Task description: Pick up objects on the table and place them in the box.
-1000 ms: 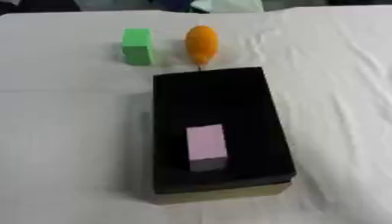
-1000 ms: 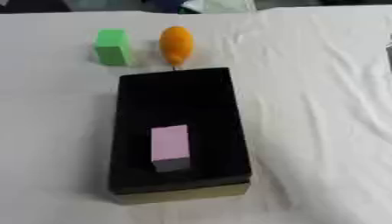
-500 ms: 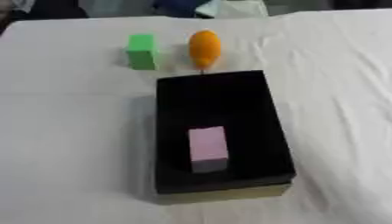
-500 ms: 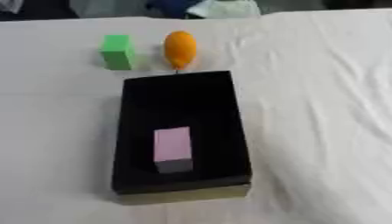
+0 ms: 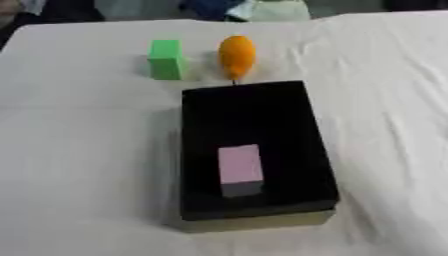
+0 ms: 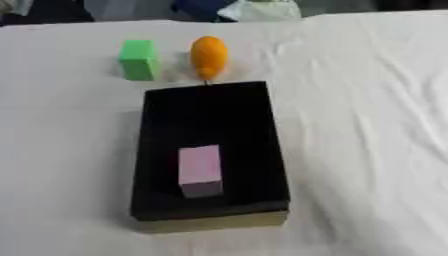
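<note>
A black open box (image 5: 199, 110) lies lengthwise in the middle of the white-clothed table. Inside it, toward its near end, rests a pale pink block (image 5: 239, 164). Beyond the box's far end an orange oval object (image 5: 236, 55) lies on the cloth, close to the box's far rim. A green block (image 5: 165, 59) stands to the left of the orange object. Neither of my hands shows in either eye view.
The white cloth (image 5: 79, 150) covers the table (image 6: 367, 125) to both sides of the box, with creases on the right. Dark and light items (image 5: 219, 7) lie past the table's far edge.
The whole picture has slid downward a little, so more of the far edge shows; that is the camera tilting. The box, pink block, orange object and green block have not moved.
</note>
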Tool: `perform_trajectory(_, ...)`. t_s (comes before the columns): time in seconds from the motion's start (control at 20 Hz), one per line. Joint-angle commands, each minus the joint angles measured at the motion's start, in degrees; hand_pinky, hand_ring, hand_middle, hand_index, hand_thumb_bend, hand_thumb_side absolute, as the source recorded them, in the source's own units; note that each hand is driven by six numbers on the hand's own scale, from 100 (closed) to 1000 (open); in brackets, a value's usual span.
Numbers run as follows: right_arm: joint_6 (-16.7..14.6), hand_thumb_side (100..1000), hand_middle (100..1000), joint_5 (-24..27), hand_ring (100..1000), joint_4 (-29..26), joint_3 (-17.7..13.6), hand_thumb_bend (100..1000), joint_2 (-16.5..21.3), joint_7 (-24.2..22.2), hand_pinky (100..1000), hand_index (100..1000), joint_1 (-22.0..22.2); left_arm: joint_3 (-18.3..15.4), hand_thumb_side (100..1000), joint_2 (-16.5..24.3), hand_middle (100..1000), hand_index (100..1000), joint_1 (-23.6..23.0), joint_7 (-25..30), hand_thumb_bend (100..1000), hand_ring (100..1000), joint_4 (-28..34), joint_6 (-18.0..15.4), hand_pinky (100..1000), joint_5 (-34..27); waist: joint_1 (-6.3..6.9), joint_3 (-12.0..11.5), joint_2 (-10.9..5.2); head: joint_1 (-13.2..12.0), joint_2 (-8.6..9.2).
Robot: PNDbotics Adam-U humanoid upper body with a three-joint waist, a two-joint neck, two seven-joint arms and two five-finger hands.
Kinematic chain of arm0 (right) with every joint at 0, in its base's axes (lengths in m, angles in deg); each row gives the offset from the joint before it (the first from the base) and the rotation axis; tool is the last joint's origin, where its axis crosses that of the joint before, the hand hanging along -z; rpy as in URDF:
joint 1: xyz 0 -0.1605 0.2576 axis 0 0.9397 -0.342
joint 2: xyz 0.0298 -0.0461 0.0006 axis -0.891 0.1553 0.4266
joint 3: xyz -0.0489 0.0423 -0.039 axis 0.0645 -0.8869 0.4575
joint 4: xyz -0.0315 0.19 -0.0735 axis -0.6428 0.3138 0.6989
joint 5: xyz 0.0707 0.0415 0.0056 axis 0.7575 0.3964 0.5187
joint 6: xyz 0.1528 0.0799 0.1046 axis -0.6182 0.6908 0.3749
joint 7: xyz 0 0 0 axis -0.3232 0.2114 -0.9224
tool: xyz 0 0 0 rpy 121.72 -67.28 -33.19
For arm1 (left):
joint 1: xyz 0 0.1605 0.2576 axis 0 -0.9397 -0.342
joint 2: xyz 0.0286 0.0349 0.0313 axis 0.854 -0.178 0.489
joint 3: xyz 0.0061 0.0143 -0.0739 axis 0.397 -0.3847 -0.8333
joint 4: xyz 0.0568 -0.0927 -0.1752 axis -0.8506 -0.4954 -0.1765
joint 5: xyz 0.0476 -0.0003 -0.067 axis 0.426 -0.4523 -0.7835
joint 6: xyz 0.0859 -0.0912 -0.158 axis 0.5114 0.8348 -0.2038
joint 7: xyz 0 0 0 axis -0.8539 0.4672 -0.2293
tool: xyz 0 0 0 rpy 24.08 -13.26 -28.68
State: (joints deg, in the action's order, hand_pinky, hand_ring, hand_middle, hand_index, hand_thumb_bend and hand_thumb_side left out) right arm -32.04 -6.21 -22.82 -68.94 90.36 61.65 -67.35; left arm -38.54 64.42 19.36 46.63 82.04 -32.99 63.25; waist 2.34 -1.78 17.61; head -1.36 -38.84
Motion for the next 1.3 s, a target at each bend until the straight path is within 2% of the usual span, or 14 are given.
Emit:
perform_trajectory(0.05, 0.1, 930, 652, -0.4, 668, -0.9, -0.1, 100, 0.8, -0.3, 839, 835, -1.1, 1.0, 1000, -0.2, 845, 896, 3.1, 4.1, 100, 833, -5.0, -2.3, 790, 3.1, -0.14, 0.1, -1.09, 0.0, -0.62)
perform_trajectory(0.4, 0.3, 933, 651, -0.1, 668, -0.5, -0.1, 100, 0.7, -0.3, 840, 834, -1.3, 2.8, 971, -4.3, 857, 922, 9.4, 12.0, 116, 852, -16.3, -7.8, 801, 11.5, -0.44, 0.5, -0.75, 0.2, -0.64)
perform_trajectory(0.45, 0.3, 933, 651, -0.1, 668, -0.5, -0.1, 100, 0.7, -0.3, 840, 834, -1.3, 3.0, 953, -4.9, 859, 923, 10.2, 12.9, 201, 855, -17.7, -8.5, 801, 12.9, -0.48, 0.5, -0.74, 0.4, -0.62)
perform_trajectory(0.6, 0.3, 935, 651, 0.0, 668, -0.4, -0.1, 100, 0.5, -0.3, 841, 834, -1.2, 3.3, 948, -6.9, 880, 932, 12.2, 14.5, 295, 863, -22.0, -10.2, 802, 17.0, -0.55, 0.6, -0.73, 0.5, -0.53)
perform_trajectory(0.7, 0.3, 935, 651, 0.0, 668, -0.4, -0.2, 100, 0.4, -0.3, 841, 833, -1.2, 3.4, 951, -8.2, 883, 932, 13.2, 15.3, 322, 865, -24.4, -11.2, 803, 19.1, -0.61, 0.8, -0.7, 0.6, -0.42)
perform_trajectory(0.75, 0.3, 936, 651, 0.0, 668, -0.4, -0.2, 100, 0.3, -0.4, 841, 833, -1.2, 3.4, 963, -8.8, 886, 935, 13.5, 15.8, 390, 868, -25.4, -11.5, 804, 20.0, -0.63, 0.9, -0.69, 0.6, -0.41)
perform_trajectory(0.85, 0.4, 938, 651, 0.1, 667, -0.4, -0.2, 100, 0.3, -0.4, 841, 833, -1.1, 3.5, 955, -9.9, 888, 936, 14.2, 17.0, 435, 871, -27.1, -12.2, 805, 21.5, -0.66, 1.1, -0.68, 0.7, -0.4)
perform_trajectory(0.9, 0.4, 932, 650, 0.1, 667, -0.3, -0.2, 100, 0.2, -0.4, 841, 832, -1.1, 3.4, 984, -10.3, 888, 937, 14.5, 17.4, 481, 872, -27.6, -12.5, 806, 22.1, -0.67, 1.1, -0.69, 0.8, -0.41)
perform_trajectory(0.95, 0.4, 939, 650, 0.2, 667, -0.3, -0.2, 100, 0.2, -0.4, 841, 832, -1.1, 3.3, 943, -10.6, 890, 937, 14.7, 17.9, 467, 874, -28.1, -12.8, 807, 22.5, -0.66, 1.1, -0.7, 0.8, -0.42)
perform_trajectory(1.15, 0.5, 941, 650, 0.2, 666, -0.3, -0.3, 100, -0.2, -0.4, 841, 831, -0.9, 3.1, 900, -11.8, 898, 941, 15.8, 19.8, 498, 880, -29.4, -13.6, 812, 23.7, -0.6, 1.2, -0.84, 1.0, -0.5)
perform_trajectory(1.3, 0.5, 943, 649, 0.3, 665, -0.2, -0.3, 100, -0.4, -0.5, 841, 831, -0.8, 3.0, 868, -12.4, 914, 955, 16.5, 20.9, 478, 889, -30.1, -13.9, 818, 24.9, -0.61, 1.2, -0.94, 1.0, -0.57)
